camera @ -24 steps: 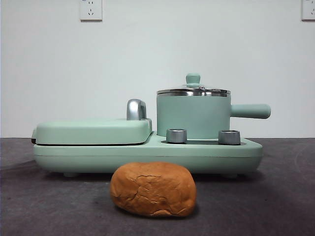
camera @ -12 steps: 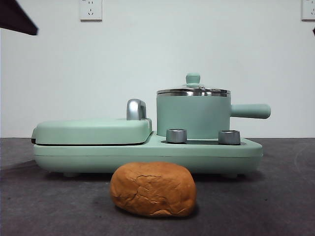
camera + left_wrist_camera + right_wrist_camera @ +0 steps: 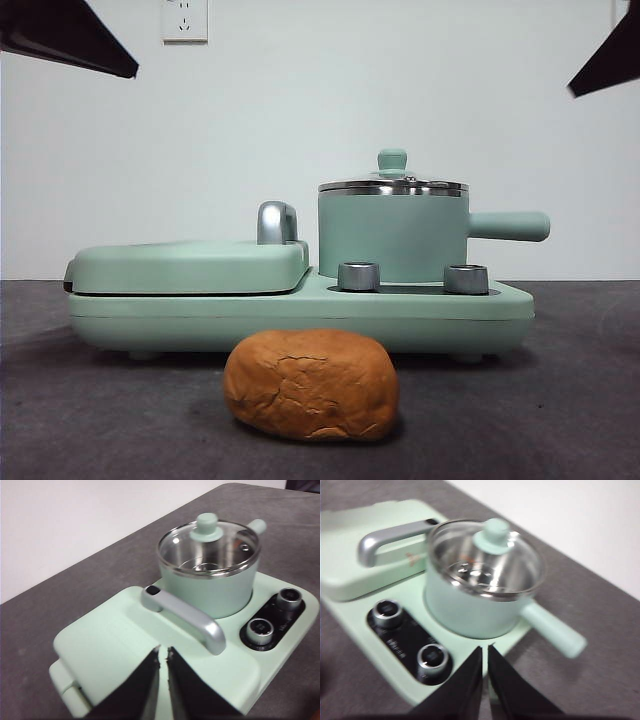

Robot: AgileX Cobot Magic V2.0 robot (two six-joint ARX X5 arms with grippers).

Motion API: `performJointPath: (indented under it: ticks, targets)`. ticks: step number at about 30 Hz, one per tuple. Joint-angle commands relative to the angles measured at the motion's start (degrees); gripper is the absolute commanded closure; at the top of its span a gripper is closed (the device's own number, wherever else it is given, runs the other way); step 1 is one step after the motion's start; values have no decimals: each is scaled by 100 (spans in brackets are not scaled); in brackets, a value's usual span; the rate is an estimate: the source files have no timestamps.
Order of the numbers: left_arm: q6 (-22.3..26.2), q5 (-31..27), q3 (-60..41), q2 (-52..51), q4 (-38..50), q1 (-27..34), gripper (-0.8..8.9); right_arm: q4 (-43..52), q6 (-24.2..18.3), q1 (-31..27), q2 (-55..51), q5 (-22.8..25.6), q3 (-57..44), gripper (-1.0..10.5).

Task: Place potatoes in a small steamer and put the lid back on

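The bread roll [image 3: 310, 385], an orange-brown lump with cracked skin, lies on the dark table in front of the appliance and shows in the front view only. Behind it to the right the mint-green small steamer [image 3: 392, 238] [image 3: 210, 585] [image 3: 465, 610] stands on its base, side handle pointing right. The glass lid [image 3: 392, 185] [image 3: 210, 547] [image 3: 485, 560] sits on it. My left gripper [image 3: 163, 652] [image 3: 75, 40] hangs shut and empty high over the griddle end. High above the steamer's handle side, my right gripper [image 3: 485, 650] [image 3: 610, 60] is shut and empty as well.
A flat mint-green griddle cover [image 3: 190, 265] [image 3: 125, 645] with a chrome handle [image 3: 277, 222] [image 3: 185, 617] takes up the appliance's left half. Two steel knobs [image 3: 359, 276] [image 3: 466, 279] face the front. The white wall behind carries a socket [image 3: 185, 20].
Both arms' dark tips have come into the top corners of the front view, reaching farther in than half a second ago. Bread roll, steamer and lid have not moved.
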Motion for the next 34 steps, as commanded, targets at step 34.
performJointPath:
  ticks: [34]
  targets:
    - [-1250, -404, 564, 1814, 2002, -1178, 501, 70, 407, 273, 142, 15, 92, 602]
